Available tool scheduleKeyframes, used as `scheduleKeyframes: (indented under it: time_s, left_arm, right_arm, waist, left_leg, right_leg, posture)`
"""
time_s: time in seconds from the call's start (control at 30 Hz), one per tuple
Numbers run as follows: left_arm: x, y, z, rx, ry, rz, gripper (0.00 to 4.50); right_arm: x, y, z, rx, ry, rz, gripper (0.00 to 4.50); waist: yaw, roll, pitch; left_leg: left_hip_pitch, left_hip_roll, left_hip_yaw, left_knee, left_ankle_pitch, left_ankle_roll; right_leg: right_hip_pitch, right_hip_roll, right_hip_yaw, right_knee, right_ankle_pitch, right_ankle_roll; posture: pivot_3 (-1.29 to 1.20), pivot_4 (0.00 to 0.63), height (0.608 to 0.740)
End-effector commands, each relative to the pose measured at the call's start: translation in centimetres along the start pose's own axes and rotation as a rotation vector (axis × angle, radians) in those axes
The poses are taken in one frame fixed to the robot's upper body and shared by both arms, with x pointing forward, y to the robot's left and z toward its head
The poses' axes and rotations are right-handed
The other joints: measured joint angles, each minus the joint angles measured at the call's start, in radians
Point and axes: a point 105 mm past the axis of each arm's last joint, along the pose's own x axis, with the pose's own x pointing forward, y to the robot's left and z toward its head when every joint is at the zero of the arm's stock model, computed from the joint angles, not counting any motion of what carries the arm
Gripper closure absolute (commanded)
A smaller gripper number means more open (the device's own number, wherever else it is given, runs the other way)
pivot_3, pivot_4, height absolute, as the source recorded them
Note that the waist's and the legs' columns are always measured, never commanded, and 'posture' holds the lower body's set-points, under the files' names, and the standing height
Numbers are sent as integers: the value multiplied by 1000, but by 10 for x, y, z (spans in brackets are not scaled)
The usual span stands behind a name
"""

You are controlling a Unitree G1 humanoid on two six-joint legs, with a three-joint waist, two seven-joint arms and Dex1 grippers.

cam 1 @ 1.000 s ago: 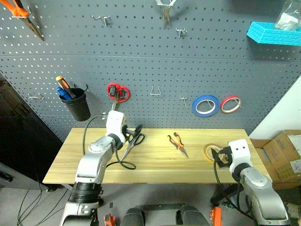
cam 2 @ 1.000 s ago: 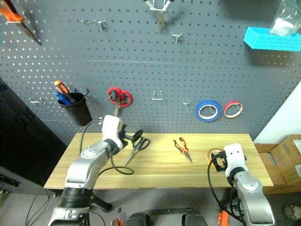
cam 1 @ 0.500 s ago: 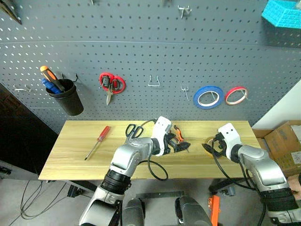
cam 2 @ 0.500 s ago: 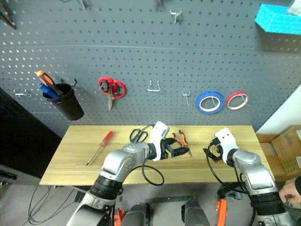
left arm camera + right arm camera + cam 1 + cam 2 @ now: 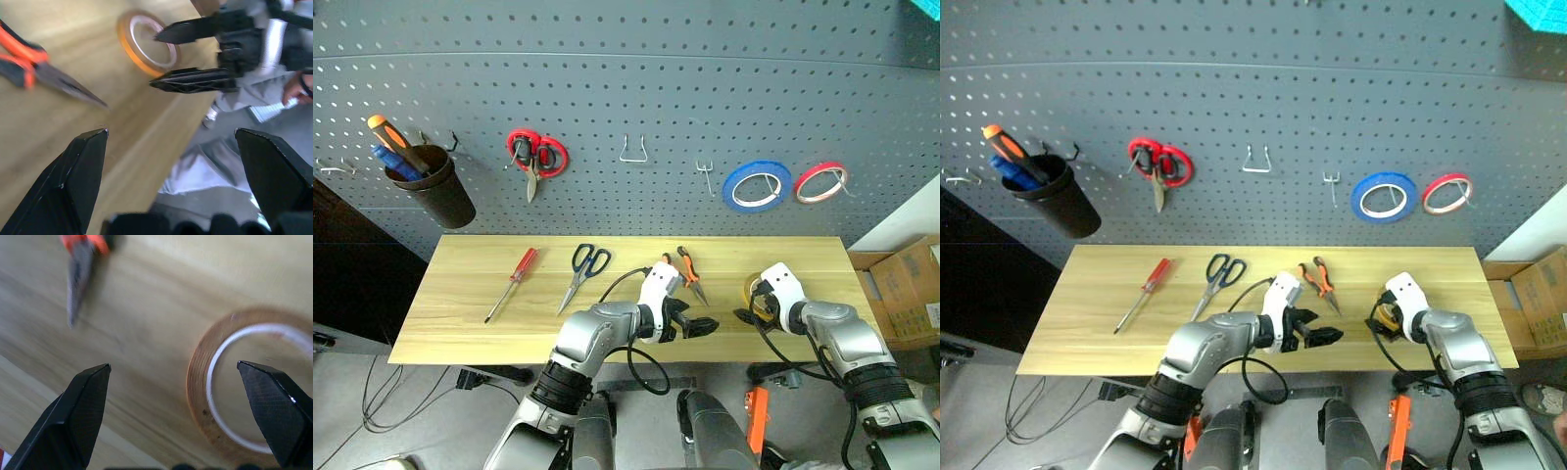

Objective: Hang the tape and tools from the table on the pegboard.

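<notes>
The yellow tape [image 5: 751, 286] lies flat near the right end of the wooden table [image 5: 460, 313]. My right gripper [image 5: 748, 309] is open over it: one finger [image 5: 195, 29] sits above the ring's hole and the other [image 5: 195, 81] outside its rim. My left gripper [image 5: 705, 324] is open and empty near the table's front edge. It points right toward the tape, just in front of the small orange-and-black pliers [image 5: 688, 273]. The dark-handled scissors [image 5: 584, 273] lie left of centre. The grey pegboard [image 5: 626, 88] rises behind the table.
A red screwdriver [image 5: 512, 283] lies on the left of the table. On the pegboard hang red scissors [image 5: 535, 155], a blue roll [image 5: 757, 186], a red roll [image 5: 820, 182] and a black cup [image 5: 431, 196] of screwdrivers. Bare hooks [image 5: 632, 152] sit between them. A cardboard box [image 5: 913, 294] stands at the right.
The camera has tilted down. My left gripper swung right from the scissors past the pliers, uncovering the red screwdriver. My right gripper was already at the tape and moved only a little left.
</notes>
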Motion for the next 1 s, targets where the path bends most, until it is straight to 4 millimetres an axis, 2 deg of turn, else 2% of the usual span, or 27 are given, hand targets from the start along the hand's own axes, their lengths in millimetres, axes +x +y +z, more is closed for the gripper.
scheduleKeyframes:
  time_s: [0.03, 0.33, 0.37, 0.4, 0.73, 0.77, 1.0]
  left_arm:
    - [4, -11, 9, 16, -30, -48, 63]
    - [1, -10, 17, 15, -48, -42, 63]
    - [0, -9, 18, 14, -49, -40, 0]
    - [-1, -9, 17, 15, -49, -37, 0]
    - [-7, -5, 20, 13, -66, -11, 0]
    - [-7, -5, 21, 13, -70, -8, 0]
    - [-15, -3, 33, 44, -121, 15, 0]
  right_arm:
    - [3, -7, 5, 51, -16, -10, 0]
    - [11, -21, -3, 100, 22, -32, 0]
    - [12, -22, -3, 102, 23, -31, 394]
    - [12, -22, -3, 105, 23, -33, 576]
    - [15, -22, -4, 89, 33, -50, 4011]
    - [14, -22, -4, 85, 33, -49, 4205]
    - [4, -11, 7, 27, -28, -67, 4207]
  waist:
    - [0, 0, 5]
    - [0, -5, 17]
    - [0, -5, 18]
    - [-1, -6, 18]
    - [0, -6, 18]
    - [1, -6, 18]
    - [3, -4, 17]
  left_leg:
    - [0, 0, 0, 0, 0, 0]
    - [0, 0, -1, 0, 0, 0]
    - [0, 0, -1, 0, 0, 0]
    - [0, 0, -1, 0, 0, 0]
    - [0, 0, -1, 0, 0, 0]
    - [0, 0, -1, 0, 0, 0]
    - [-3, 0, -2, -1, 0, 0]
  right_leg:
    - [0, 0, 0, 0, 0, 0]
    - [0, 0, 0, 0, 1, 2]
    - [0, 0, 0, 0, 1, 2]
    - [0, 0, 0, 0, 1, 2]
    - [0, 0, -1, 0, 2, 4]
    - [0, 0, -1, 0, 2, 4]
    - [-2, 0, -2, 0, 2, 5]
  posture:
    - [41, 318, 740]
    - [60, 324, 740]
    - [60, 324, 740]
    - [60, 324, 740]
    - [77, 307, 740]
    - [77, 307, 740]
    - [70, 253, 740]
